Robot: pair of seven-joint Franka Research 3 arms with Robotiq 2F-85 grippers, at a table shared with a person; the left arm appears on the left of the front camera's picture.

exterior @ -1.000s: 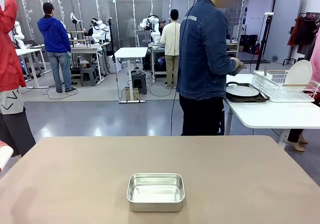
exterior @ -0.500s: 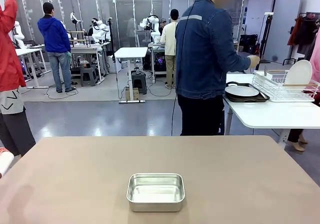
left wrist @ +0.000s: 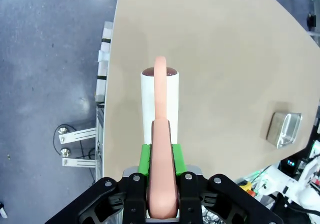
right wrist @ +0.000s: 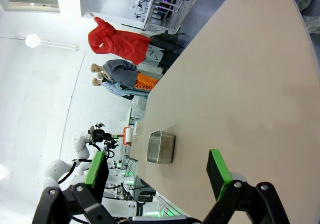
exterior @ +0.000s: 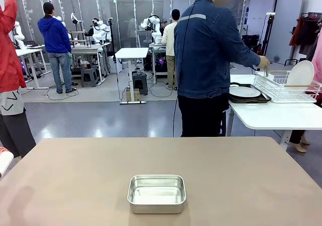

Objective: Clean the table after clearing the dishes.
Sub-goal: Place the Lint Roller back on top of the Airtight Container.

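Note:
The tan table (exterior: 241, 175) carries a small steel pan (exterior: 156, 193). My left gripper (left wrist: 161, 156) is shut on the pink handle of a white lint roller (left wrist: 160, 92), held above the table's left edge (left wrist: 215, 59); the roller's tip (exterior: 2, 161) shows at the front view's left border. My right gripper (right wrist: 156, 168) hangs open over the table (right wrist: 240, 84), nothing between its fingers. A white plate on a dark tray (exterior: 245, 91), one of the dishes, lies on the white side table, where a person in a denim jacket (exterior: 209, 55) stands with their back to me.
A wire rack (exterior: 287, 87) holding another white plate (exterior: 300, 74) stands on the white side table at the far right. The pan (left wrist: 285, 129) lies well clear of the roller. It is also in the right wrist view (right wrist: 161, 146).
The person's hand has reached further right, from over the tray to the wire rack. Both grippers and the pan hold their places.

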